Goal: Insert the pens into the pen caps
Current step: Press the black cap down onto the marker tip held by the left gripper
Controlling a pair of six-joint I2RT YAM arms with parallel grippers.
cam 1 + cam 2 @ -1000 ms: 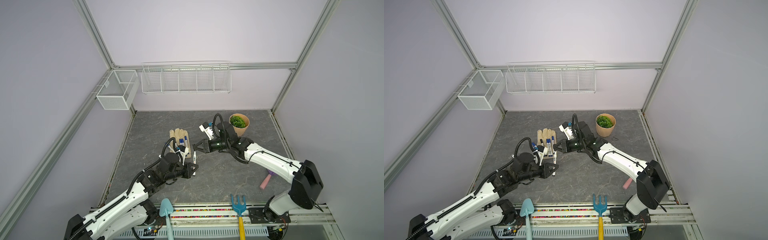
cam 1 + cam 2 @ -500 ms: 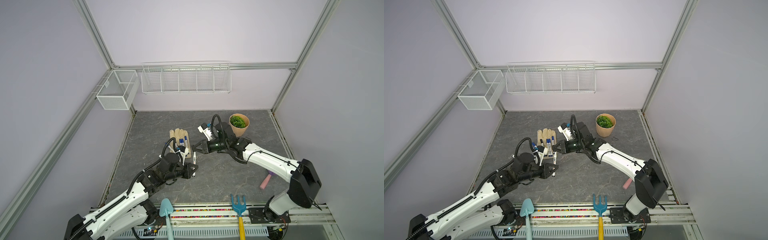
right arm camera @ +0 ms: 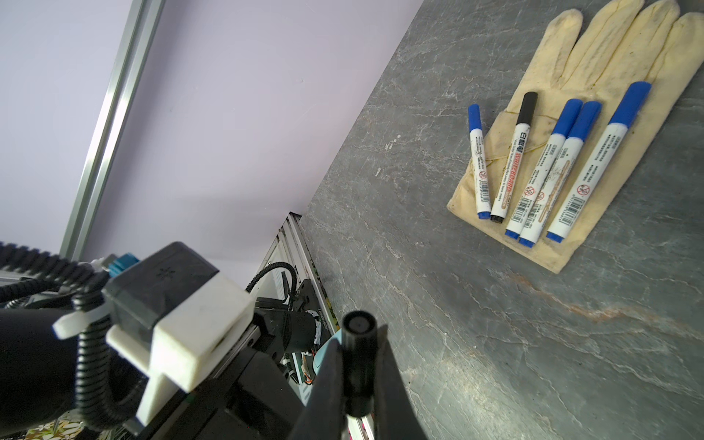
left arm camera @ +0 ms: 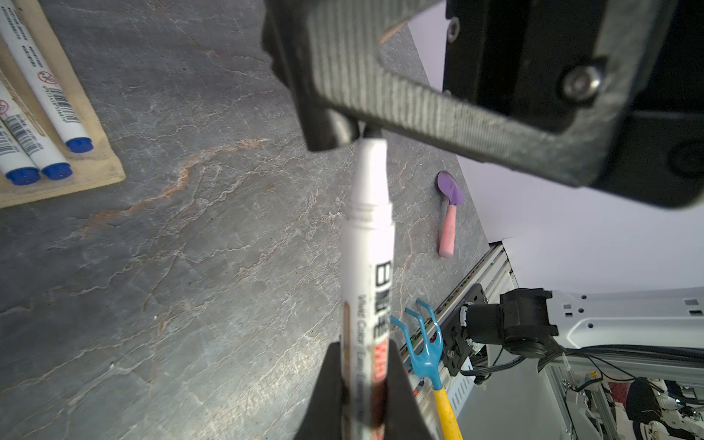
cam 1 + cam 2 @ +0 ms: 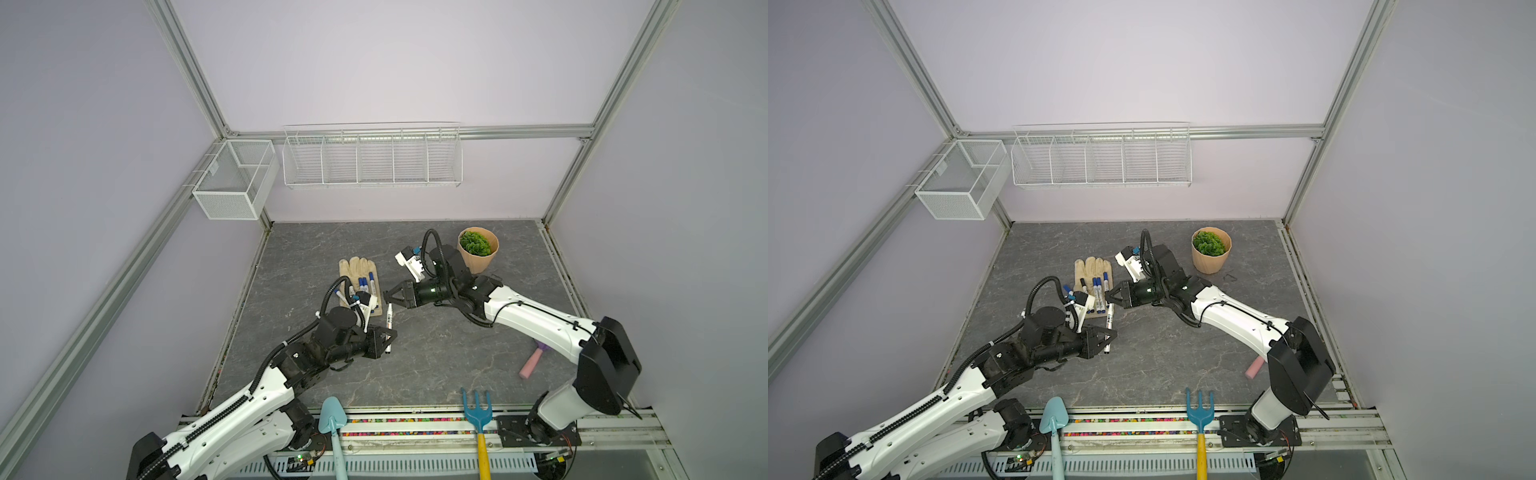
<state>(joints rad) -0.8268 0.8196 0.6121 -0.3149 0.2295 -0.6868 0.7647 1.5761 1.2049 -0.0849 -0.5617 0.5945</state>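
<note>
Five capped pens point(image 3: 541, 171): are lying side by side on the glove point(image 3: 609, 49), four wearing blue caps and one wearing black. In both top views the group is sitting at about eleven o'clock from the left gripper point(image 5: 390, 337). Judged as finished work, parked clear of the meeting point.
Left arm: is reaching in from seven o'clock, with the left gripper turning toward three o'clock.
Left claw state: jaws are pressing together on the barrel of the open pen point(image 4: 367, 247), gripping well back from the tip. That is leaving the front part standing free for capping.
Pen position: the open pen is hanging above the table point(image 5: 436, 357), touching no surface. Its tapered tip is pointing toward twelve o'clock, straight at the right gripper point(image 5: 385, 296).
Cap position: the black cap point(image 3: 358, 365) is sitting lengthwise between the right fingers, one end sticking out past them.
Right claw state: jaws are closing tight on the black cap alone, the arm coming in from four o'clock and aiming at nine o'clock.
Contact: in the left wrist view the pen tip is disappearing behind a right finger, where the cap is riding. Whether it is entering the cap cannot be told.
Stage, as judged: the sixth pen is being lined up with its cap, and the push along the pen's axis is not yet confirmed.
Risk, as judged: any tilt between pen and cap is likely to jam the tip on the cap's rim.
</note>
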